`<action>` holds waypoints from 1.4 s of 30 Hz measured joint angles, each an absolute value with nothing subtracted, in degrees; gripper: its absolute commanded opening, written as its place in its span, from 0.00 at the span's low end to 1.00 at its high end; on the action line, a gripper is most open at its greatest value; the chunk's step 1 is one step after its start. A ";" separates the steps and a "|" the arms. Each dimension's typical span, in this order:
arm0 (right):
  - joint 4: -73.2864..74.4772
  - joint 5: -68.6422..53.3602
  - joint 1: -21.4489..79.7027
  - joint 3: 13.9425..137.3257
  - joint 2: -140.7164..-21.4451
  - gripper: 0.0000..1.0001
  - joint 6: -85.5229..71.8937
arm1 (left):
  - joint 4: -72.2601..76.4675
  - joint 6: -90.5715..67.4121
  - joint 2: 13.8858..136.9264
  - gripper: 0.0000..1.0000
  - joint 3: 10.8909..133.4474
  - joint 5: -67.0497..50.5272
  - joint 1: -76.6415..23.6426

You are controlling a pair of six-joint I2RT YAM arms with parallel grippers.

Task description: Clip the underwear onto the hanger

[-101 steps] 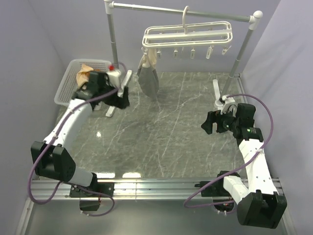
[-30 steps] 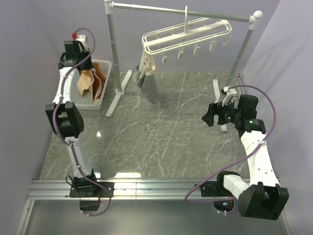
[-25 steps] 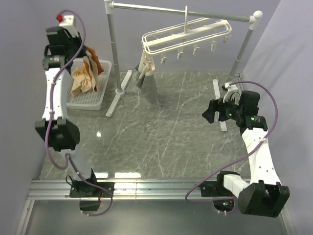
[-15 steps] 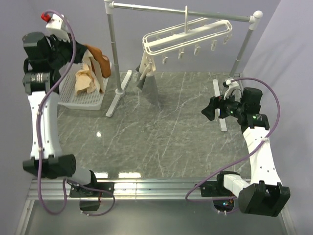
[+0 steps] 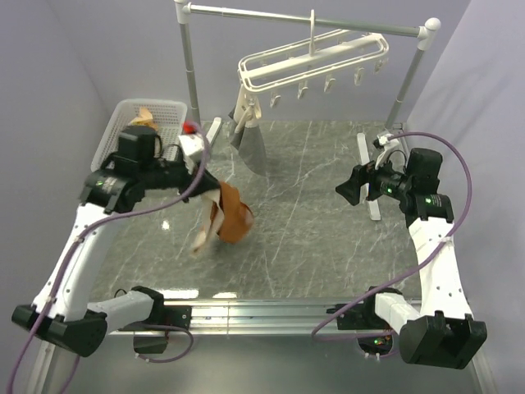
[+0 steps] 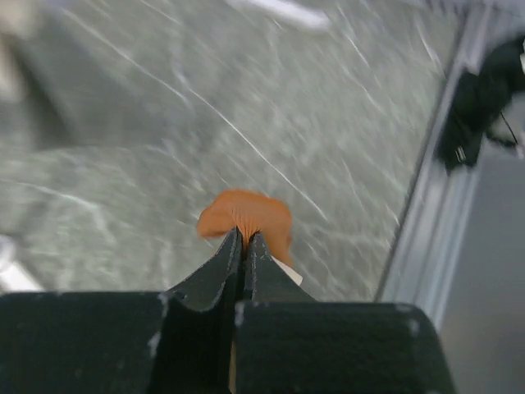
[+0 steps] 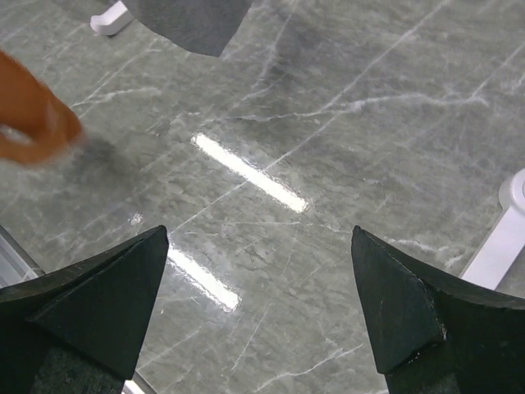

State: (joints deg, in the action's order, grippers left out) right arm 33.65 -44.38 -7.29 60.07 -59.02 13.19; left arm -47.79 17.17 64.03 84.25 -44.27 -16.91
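Observation:
The rust-orange underwear (image 5: 230,218) dangles above the table left of centre, blurred by motion, with a pale strip trailing at its lower left. My left gripper (image 5: 207,185) is shut on its top edge. In the left wrist view the jaws (image 6: 244,236) are pressed together on bunched orange underwear (image 6: 250,215), a white label (image 6: 287,275) beside them. The white hanger (image 5: 316,61) hangs tilted from the rail at the back, its row of clips dangling. My right gripper (image 5: 348,194) hovers open and empty at the right; its view (image 7: 258,238) shows the underwear (image 7: 29,115) at far left.
A grey-and-beige garment (image 5: 248,135) hangs from the hanger's left end. A white basket (image 5: 115,131) at the back left holds a tan cloth (image 5: 146,115). The grey rail (image 5: 246,12) stands on grey posts with feet on the table (image 5: 332,181).
My left arm has swung up from the basket to above the table's left-centre, carrying the underwear with it. The right gripper has risen a little.

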 measured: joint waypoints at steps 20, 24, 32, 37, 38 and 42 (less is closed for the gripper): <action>36.93 -43.94 -7.81 57.63 -51.59 0.93 16.82 | -59.00 47.79 104.05 0.16 103.26 -46.76 -49.47; 37.06 -42.81 -8.86 56.93 -53.54 0.93 17.54 | -57.74 46.00 113.32 0.23 110.78 -45.52 -49.41; 39.31 -43.22 -9.32 55.31 -56.71 0.90 24.75 | -55.02 38.11 107.63 0.55 103.00 -44.73 -42.11; 40.84 -47.46 -7.42 53.91 -59.64 0.84 33.69 | -52.60 38.24 85.58 0.53 82.78 -42.13 -37.52; 41.25 -47.99 -6.46 53.91 -60.53 0.83 35.38 | -52.97 38.79 82.37 0.52 79.68 -42.04 -37.95; 41.76 -48.42 0.82 54.13 -65.69 0.80 41.08 | -51.13 40.71 74.24 0.51 66.54 -41.58 -39.62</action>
